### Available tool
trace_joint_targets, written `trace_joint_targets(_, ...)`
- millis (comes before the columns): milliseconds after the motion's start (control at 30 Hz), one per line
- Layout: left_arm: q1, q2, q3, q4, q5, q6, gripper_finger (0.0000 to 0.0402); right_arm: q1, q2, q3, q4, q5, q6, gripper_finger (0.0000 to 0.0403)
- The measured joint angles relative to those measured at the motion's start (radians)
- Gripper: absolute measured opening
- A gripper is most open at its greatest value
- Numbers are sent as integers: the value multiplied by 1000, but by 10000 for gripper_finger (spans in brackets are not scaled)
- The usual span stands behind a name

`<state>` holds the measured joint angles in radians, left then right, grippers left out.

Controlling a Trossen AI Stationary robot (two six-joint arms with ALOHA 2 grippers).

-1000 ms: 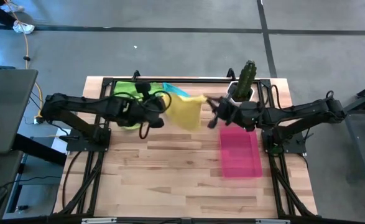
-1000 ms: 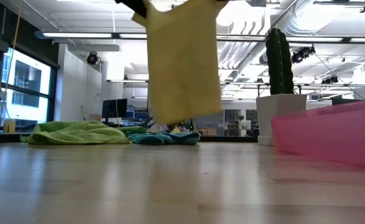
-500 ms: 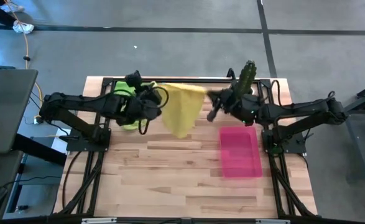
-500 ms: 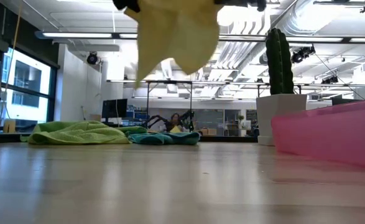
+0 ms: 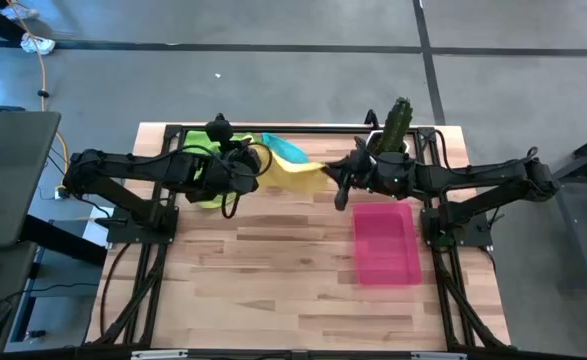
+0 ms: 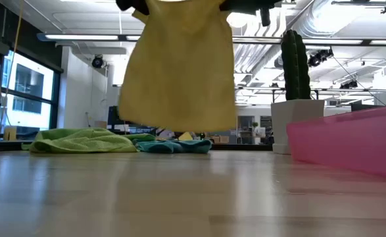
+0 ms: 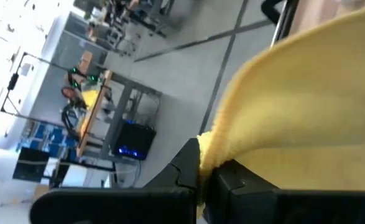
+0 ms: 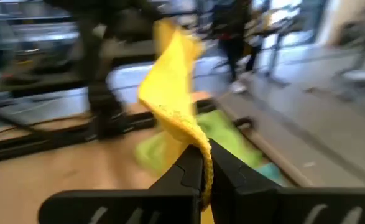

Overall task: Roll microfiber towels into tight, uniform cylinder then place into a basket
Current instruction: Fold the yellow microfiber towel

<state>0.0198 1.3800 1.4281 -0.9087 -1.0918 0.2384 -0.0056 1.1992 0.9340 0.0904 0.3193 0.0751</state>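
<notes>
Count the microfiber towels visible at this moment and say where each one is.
3 clearly: the yellow towel hangs in the air between the left claw and right claw; a green towel and a teal towel lie at the table's far edge. A second green one may be hidden there.

Bright overhead strip lighting, blurred wrist views

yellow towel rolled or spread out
Spread: the yellow towel hangs flat above the table, held between left claw and right claw.
</notes>
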Motion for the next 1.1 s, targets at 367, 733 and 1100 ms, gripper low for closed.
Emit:
trace_joint_targets(367, 109, 0, 0, -30, 5, 6, 0, -94, 0, 0, -46, 116, -211, 0)
trace_joint_targets(733, 101, 0, -4, -125, 230, -303, 0, -96, 0, 0, -209, -49, -144, 0)
trace_joint_targets(1100, -192, 46, -336, 14, 539, -732, 0, 140, 144, 0, -436, -51, 152, 0)
